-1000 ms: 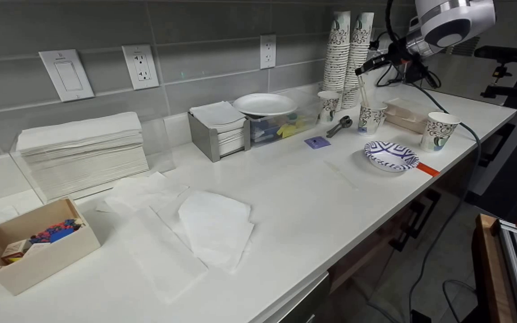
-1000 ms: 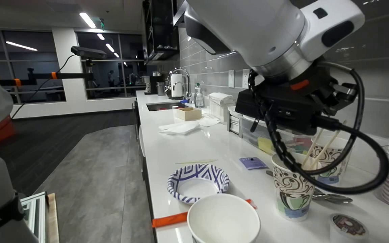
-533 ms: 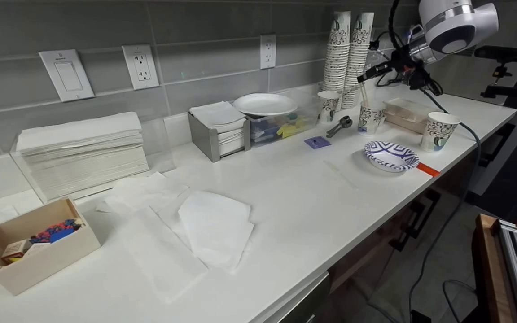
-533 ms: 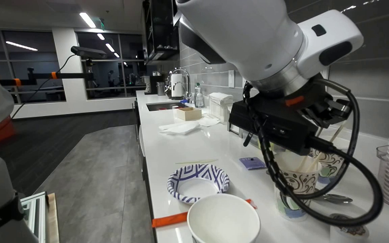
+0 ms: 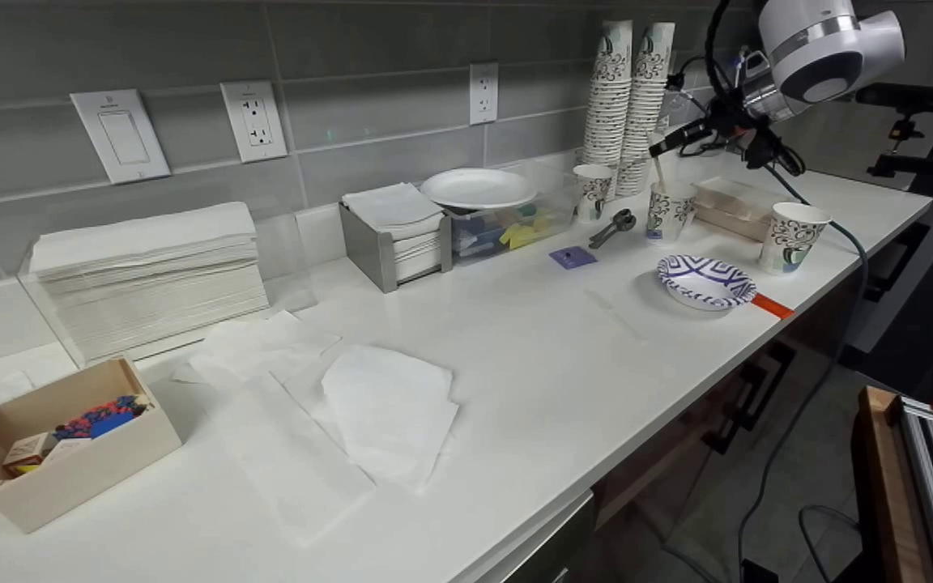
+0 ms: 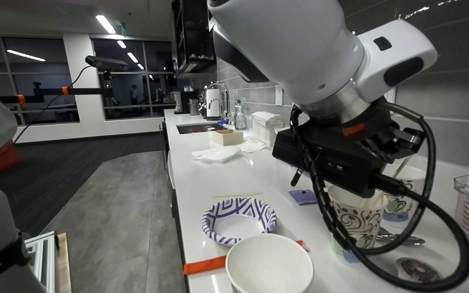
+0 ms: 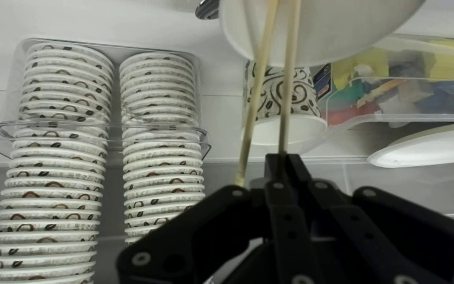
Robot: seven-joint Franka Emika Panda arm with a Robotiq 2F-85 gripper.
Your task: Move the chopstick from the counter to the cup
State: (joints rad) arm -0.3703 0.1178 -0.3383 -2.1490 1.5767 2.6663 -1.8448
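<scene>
Jaws look clamped on one slim pale wooden chopstick (image 7: 287,90), leading into white patterned paper cup (image 5: 666,219) below them; likely insertion step, next needs release.

Only text I can properly read is "MIKA", white caps on the black band (image 6: 1,261) at the left edge of an exterior view. The purple packet (image 6: 303,197) and the round lid (image 6: 419,270) have printing too, but it's too blurry to make out.
</scene>
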